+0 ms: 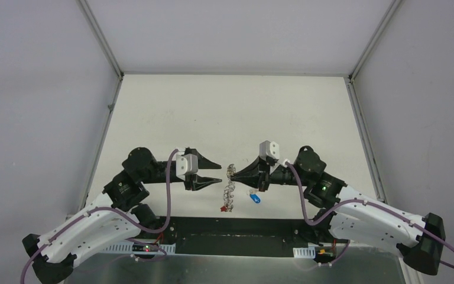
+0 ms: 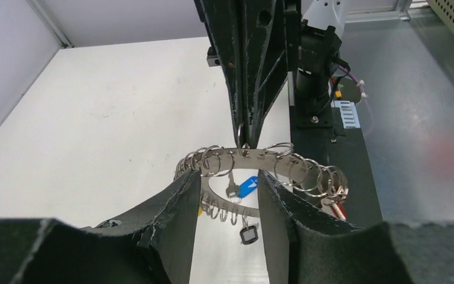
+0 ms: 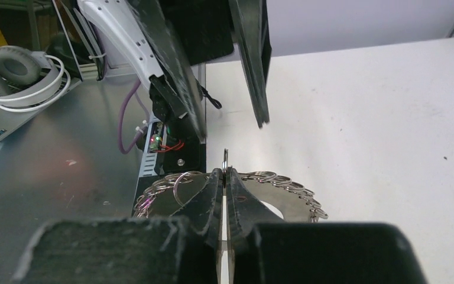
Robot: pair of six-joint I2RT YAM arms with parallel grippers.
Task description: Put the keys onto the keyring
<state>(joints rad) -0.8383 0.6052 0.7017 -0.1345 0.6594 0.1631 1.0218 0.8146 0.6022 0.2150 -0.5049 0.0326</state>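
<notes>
Plain grey walls box in the white surface [image 1: 224,112]. My landmark is the silver metal keyring [image 1: 230,188], a curved band strung with many small split rings, which sits near the front edge, midway between the two arms. My right arm's fingers [image 3: 210,198] are pressed fully together on one thin ring standing up toward the far end of the keyring. I judge this grip is meant to lift and steady that ring so a key can be threaded onto it. My left arm's fingers [image 2: 177,207] stand partway apart with nothing between them, just left of the keyring and pointed straight at the pinched ring. That reads to me as an arm moving in to grip the keyring. The small silver key with the blue plastic tag [image 2: 248,186] lies just right of the keyring in the overhead view and inside the band's curve as seen from the left wrist. I cannot tell whether it is on a ring or loose. I cannot pick out the yellow-tagged key with any certainty. A red-tagged piece [image 1: 223,208] sits at the near end of the keyring. My worry for later is the pinched ring twisting in so narrow a grip once a key pushes against it.
</notes>
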